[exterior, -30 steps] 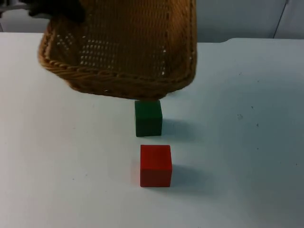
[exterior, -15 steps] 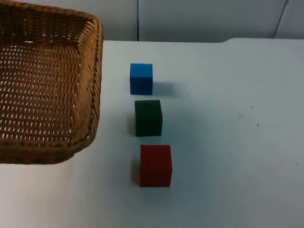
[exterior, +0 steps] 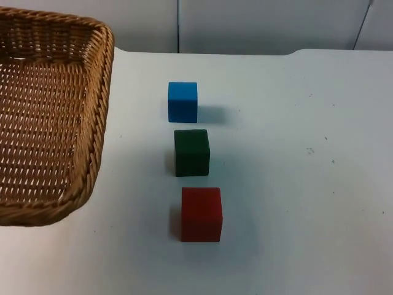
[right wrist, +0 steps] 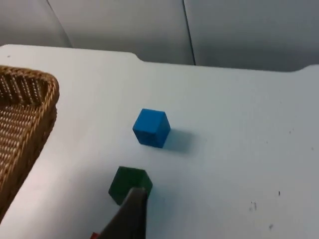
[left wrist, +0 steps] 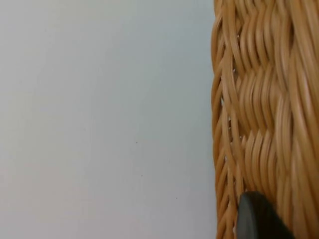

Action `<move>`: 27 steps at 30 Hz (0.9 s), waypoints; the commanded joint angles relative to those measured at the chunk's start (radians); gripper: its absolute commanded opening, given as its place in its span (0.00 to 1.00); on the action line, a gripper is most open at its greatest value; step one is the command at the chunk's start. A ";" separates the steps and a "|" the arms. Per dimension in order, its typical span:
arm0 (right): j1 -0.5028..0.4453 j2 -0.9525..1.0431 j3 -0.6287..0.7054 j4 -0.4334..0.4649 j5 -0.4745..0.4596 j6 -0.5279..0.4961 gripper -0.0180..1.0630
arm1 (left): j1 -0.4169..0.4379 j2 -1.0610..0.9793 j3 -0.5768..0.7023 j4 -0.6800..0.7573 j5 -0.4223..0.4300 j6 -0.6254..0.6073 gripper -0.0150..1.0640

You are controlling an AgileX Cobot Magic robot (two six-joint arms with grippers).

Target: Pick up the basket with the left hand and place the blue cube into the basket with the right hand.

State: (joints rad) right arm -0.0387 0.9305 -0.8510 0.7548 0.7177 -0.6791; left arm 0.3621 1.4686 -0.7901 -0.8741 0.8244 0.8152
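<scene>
The brown woven wicker basket (exterior: 43,117) sits over the left side of the white table top (exterior: 295,172), its open mouth facing up and its right rim running alongside the row of blocks but well apart from them. In the left wrist view the basket's woven wall (left wrist: 264,109) stands close before the camera, and one black fingertip of the left gripper (left wrist: 256,219) lies against that weave (its partner is out of sight, so whether the pincer is clamped on the rim or apart I cannot tell). The small blue cube (exterior: 183,101) rests on the table near the middle of its far edge, just before the grey partition wall (exterior: 264,24). It is outside the basket and nothing touches it. Just beside it, toward the near edge, stands the dark green cube (exterior: 191,152), and after another short gap the red cube (exterior: 201,214); the three form a slightly slanting line. In the right wrist view the blue cube (right wrist: 151,128) and the green cube (right wrist: 127,184) lie on the table beyond the right gripper (right wrist: 130,216), of which a single dark fingertip shows in front of the green block (here too I cannot tell whether the pincer is apart or together).
</scene>
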 commanded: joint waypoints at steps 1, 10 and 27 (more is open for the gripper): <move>0.010 0.051 -0.051 0.013 -0.001 -0.020 0.96 | 0.005 0.005 -0.003 -0.054 0.028 0.041 0.01; 0.426 0.340 -0.256 -0.237 -0.226 0.174 0.96 | 0.005 0.116 -0.003 -0.098 0.012 0.098 0.01; 0.599 1.015 -0.909 -0.731 -0.078 0.814 0.96 | 0.106 0.137 -0.003 -0.171 0.111 0.147 0.01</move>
State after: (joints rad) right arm 0.5536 1.8772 -1.6772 0.0284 0.6197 0.0857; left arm 0.4450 1.6085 -0.7901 -1.0047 0.8842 0.9581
